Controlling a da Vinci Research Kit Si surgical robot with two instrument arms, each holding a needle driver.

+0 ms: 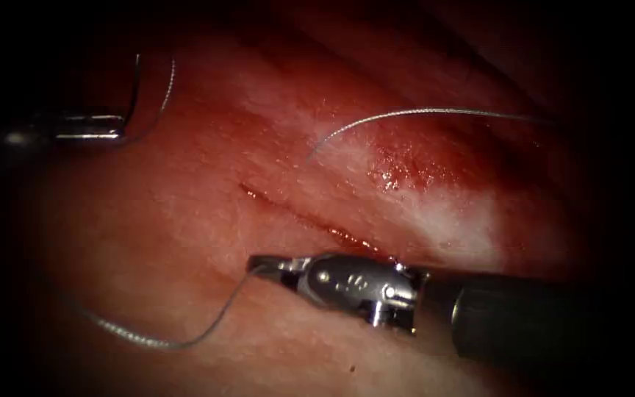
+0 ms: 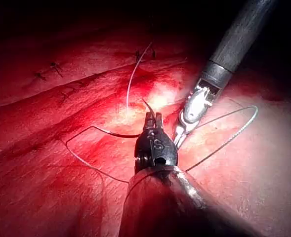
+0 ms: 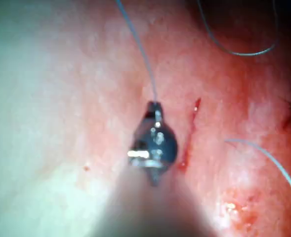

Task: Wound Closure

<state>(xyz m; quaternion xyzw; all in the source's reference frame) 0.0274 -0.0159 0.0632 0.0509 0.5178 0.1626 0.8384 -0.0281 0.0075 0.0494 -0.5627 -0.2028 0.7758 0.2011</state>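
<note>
On the tissue a short cut runs slantwise, its edges apart. My left tool is far left of the cut, above the surface, shut on the dark curved needle. In the left wrist view the left tool holds the needle near one end, and the needle is free of the tissue. My right tool lies just left of the cut's near end, shut on the thread, which sags in a loop to the left. In the right wrist view the right tool grips the thread beside the cut.
A second stretch of thread arcs over the tissue right of the cut, ending near its far end. Red fluid glistens on that side. Dark stitches from other closures sit on a ridge. The right shaft crosses the near right.
</note>
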